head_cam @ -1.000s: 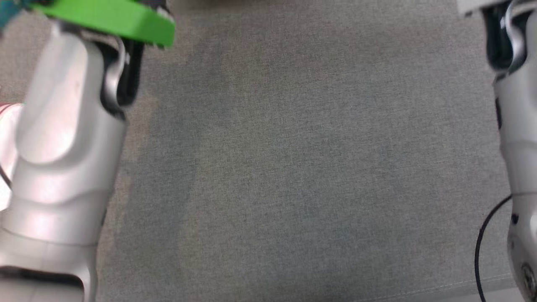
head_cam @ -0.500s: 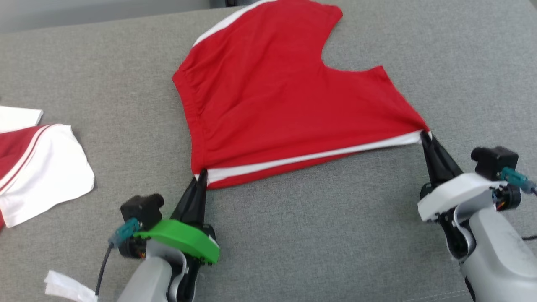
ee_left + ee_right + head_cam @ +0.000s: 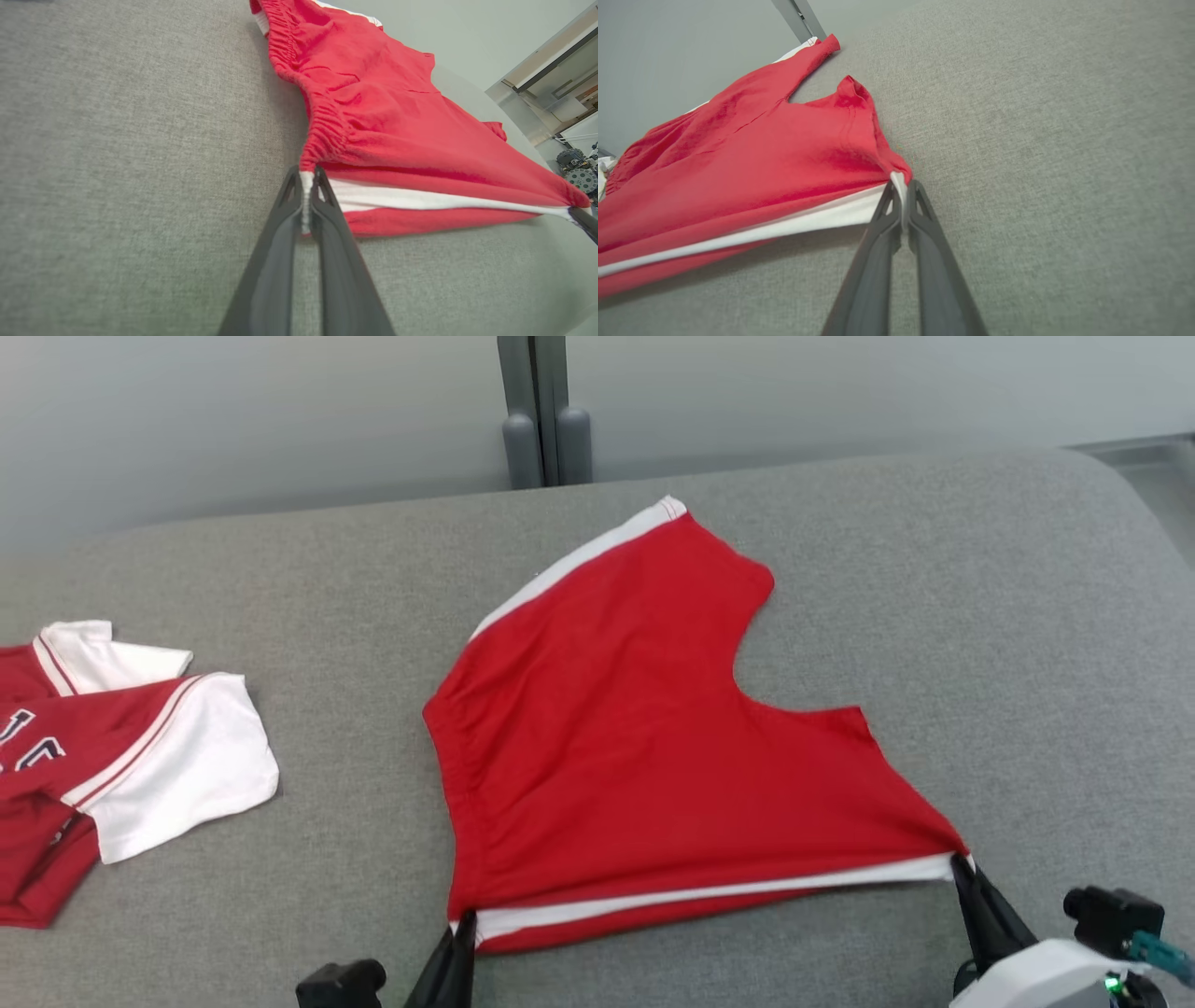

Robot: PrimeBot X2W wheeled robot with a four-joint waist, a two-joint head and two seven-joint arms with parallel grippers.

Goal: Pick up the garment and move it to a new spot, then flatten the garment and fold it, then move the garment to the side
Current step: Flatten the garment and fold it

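**Both grippers on the near hem.** You see the garment (image 3: 644, 747), a red soft-fabric piece with a gathered elastic edge and a white band (image 3: 709, 896) along its near side, spread on the grey woven cushion surface (image 3: 980, 616) at about the middle of the head view. Your left gripper (image 3: 306, 175) has its two dark fingers pressed together on the near-left corner of the white band. Your right gripper (image 3: 902, 184) is likewise pinched tight on the near-right corner, so the hem runs taut between them. The near edge appears slightly raised off the cushion (note the shadow beneath it in the right wrist view), while the far part lies on the fabric with a few shallow wrinkles. A second red shirt with white sleeves and dark lettering (image 3: 140, 747) lies well apart at the left. Judged from this layout, you are at the placing-and-flattening stage. No fold is visible yet, and the folding and the final shift to the side are left to do.
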